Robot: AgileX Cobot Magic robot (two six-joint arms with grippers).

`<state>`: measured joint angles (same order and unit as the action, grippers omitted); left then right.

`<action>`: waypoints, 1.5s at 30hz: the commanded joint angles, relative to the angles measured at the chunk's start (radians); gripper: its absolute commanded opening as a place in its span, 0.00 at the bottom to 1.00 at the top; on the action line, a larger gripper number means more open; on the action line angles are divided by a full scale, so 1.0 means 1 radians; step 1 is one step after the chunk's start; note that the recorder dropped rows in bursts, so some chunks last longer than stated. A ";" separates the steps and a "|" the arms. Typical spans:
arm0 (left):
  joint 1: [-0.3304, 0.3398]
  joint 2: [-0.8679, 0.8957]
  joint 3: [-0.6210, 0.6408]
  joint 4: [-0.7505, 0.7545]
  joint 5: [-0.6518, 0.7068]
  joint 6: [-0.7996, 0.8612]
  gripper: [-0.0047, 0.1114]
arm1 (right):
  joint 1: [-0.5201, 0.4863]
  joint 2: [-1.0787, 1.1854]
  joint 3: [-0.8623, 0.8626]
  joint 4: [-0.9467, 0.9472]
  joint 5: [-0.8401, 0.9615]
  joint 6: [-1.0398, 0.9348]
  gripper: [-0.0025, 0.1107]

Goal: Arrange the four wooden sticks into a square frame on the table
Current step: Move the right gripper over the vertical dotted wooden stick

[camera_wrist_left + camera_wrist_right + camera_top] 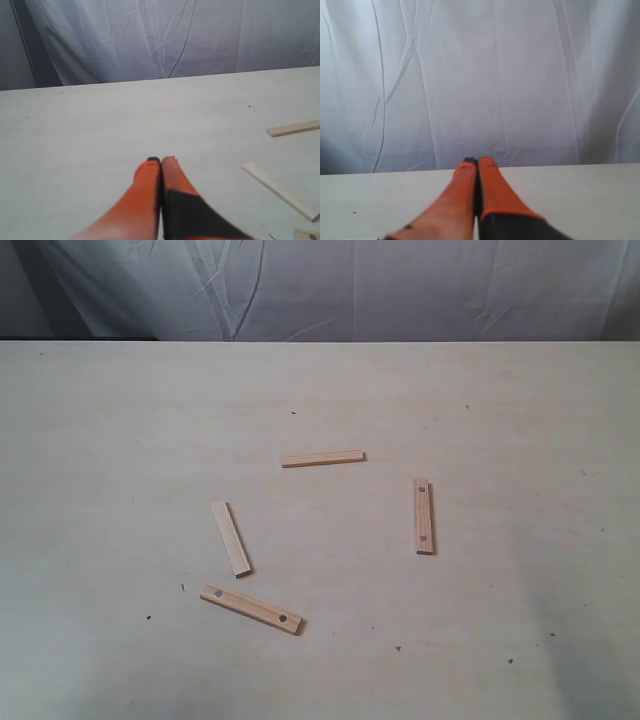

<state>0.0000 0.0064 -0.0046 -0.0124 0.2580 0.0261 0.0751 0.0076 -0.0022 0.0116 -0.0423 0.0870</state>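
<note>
A: What carries it all?
B: The table [120,440], broad and cream, with a wrinkled cloth backdrop [350,290] beyond its far edge.
A: And the arms?
B: Neither shows in the exterior view. In its wrist view the left tool [161,161] is clenched, its orange fingers [145,190] pressed together with nothing between them. The right tool [478,161] is clenched and empty too.
A: Where is the wood?
B: In a loose ring about the table's middle, with no square frame yet. The far stick [323,458] runs left to right and the right stick [425,516] runs near to far. The left stick [231,538] runs near to far with its far end leaning left. The near stick [251,608] runs left to right, its right end slanting nearer. The left stick's near end comes close to the near stick (whether they touch I cannot tell).
A: Which arm is better placed?
B: The left, I judge. Its wrist view takes in three sticks ahead and to one side, while the right wrist view shows only table and cloth. The grasp should cross a stick's short width, square to its long axis.
A: Anything smaller?
B: Dark holes [422,490] near the ends of the right and near sticks.
</note>
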 commanded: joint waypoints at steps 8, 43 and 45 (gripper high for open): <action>0.003 -0.006 0.005 -0.009 -0.007 -0.001 0.04 | -0.005 -0.008 0.002 0.044 -0.030 -0.005 0.02; 0.003 -0.006 0.005 -0.009 -0.007 -0.001 0.04 | 0.103 1.323 -0.896 0.214 0.695 -0.006 0.01; 0.003 -0.006 0.005 -0.009 -0.007 -0.001 0.04 | 0.169 1.406 -0.974 0.201 0.741 0.004 0.01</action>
<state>0.0000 0.0064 -0.0046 -0.0124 0.2580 0.0261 0.1765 1.3333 -0.8913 0.2189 0.6373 0.0903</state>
